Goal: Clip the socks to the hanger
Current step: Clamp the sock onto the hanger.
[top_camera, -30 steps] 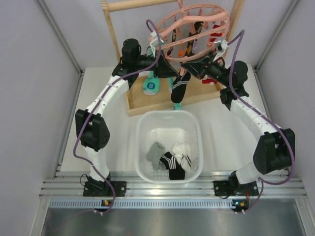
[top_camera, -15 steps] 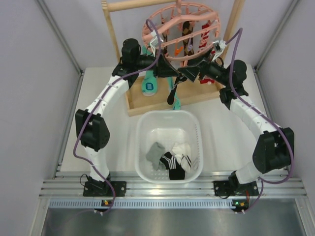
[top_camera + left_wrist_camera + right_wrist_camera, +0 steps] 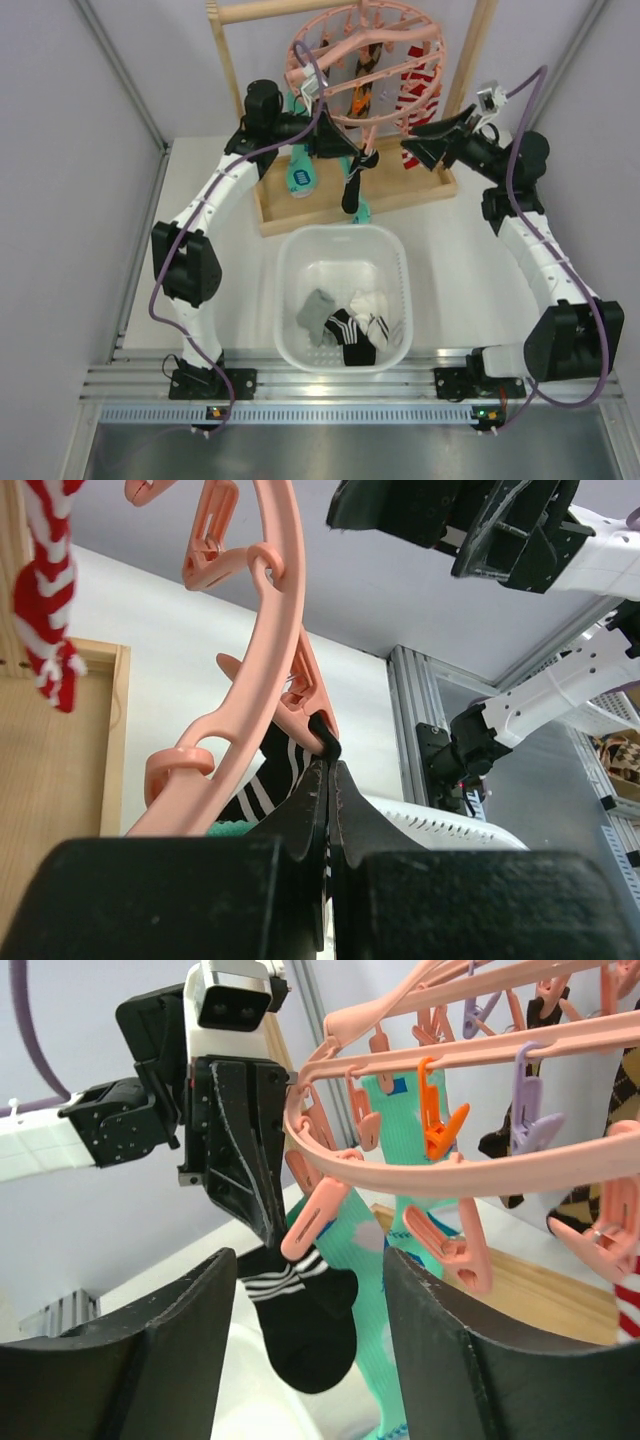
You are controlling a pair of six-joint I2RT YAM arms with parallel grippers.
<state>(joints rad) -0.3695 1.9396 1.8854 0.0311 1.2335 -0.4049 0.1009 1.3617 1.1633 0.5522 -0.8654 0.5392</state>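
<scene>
A round pink hanger (image 3: 500, 1172), ringed with small dangling pegs, hangs inside a light wooden rack (image 3: 280, 10) at the far side of a white worktop (image 3: 450, 260). A black sock with white stripes (image 3: 305, 1335) hangs straight down from a pink peg (image 3: 310, 1222) on the near-left part of the hanger's outer ring. It hangs in front of a long teal patterned sock (image 3: 365, 1245). A red-and-white striped sock (image 3: 45, 590) hangs from another part of the hanger. The left gripper (image 3: 326, 770) reaches in from the left, and its jaws are pressed together. Their tips touch the top of the black sock just under that peg, but it cannot be told whether any fabric is caught between them. The right gripper (image 3: 308, 1255) is off to the right of the hanger and points towards it. Its jaws are spread with nothing between them, clear of the ring and the pegs. A white plastic basket (image 3: 283, 262) sits on the worktop between the two arms, near the rack. It holds a grey sock (image 3: 318, 315), a black sock with white stripes at the cuff (image 3: 352, 340) and a white sock (image 3: 378, 318), all lying together at its near end.
</scene>
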